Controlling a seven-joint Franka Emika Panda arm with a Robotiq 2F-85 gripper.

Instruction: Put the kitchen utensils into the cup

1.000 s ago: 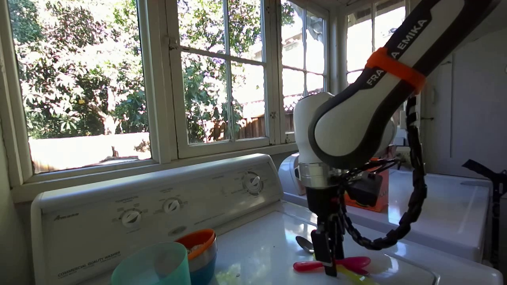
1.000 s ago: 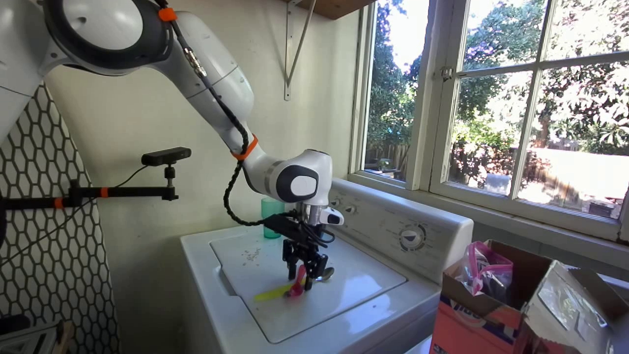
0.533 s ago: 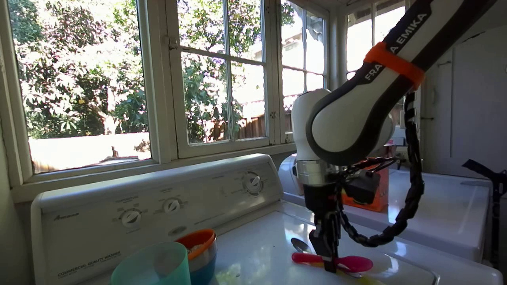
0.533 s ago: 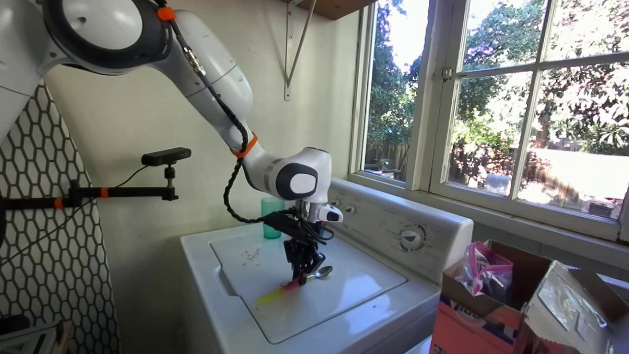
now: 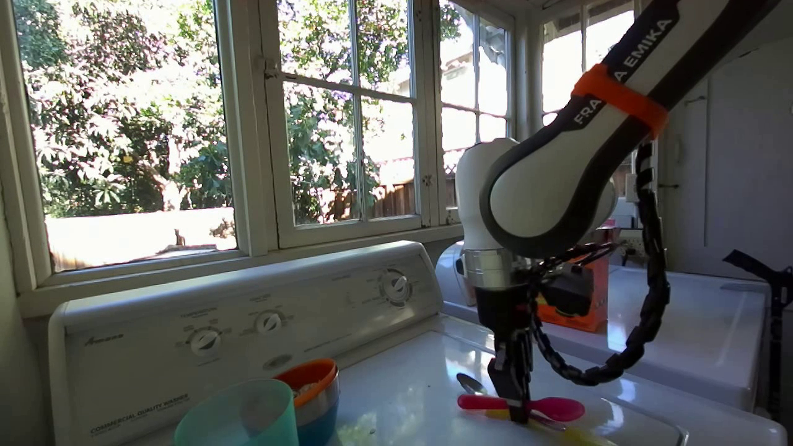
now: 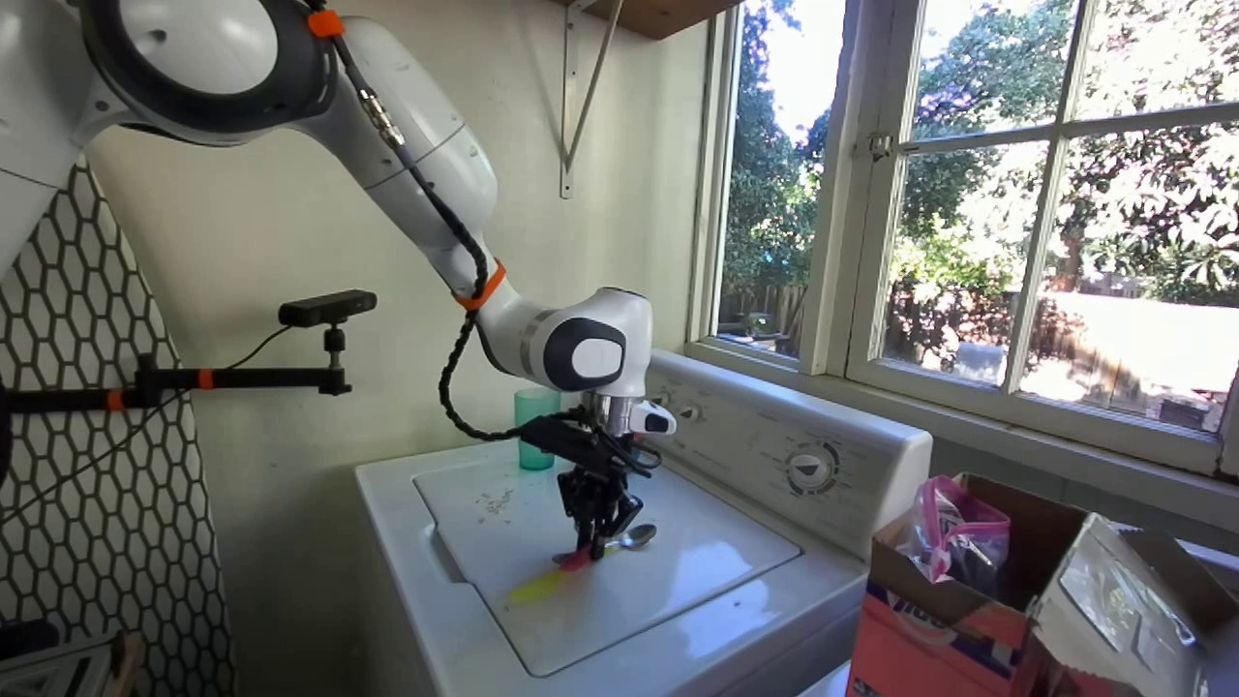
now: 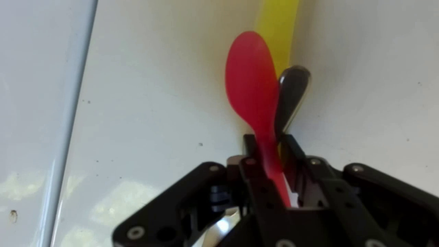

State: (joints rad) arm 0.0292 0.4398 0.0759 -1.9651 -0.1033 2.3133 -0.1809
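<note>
My gripper (image 7: 270, 146) clamps one red spoon (image 7: 252, 82) over one silver spoon (image 7: 293, 92) and one yellow utensil (image 7: 278, 37). One green cup (image 5: 248, 418) stands apart.

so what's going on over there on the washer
Low over a white washing machine, a robot arm has its black hand closed on a pink-red plastic spoon. A silver metal spoon and a yellow plastic utensil cross beneath it; whether they're pinched too isn't clear. None is in the translucent teal cup yet.
</note>
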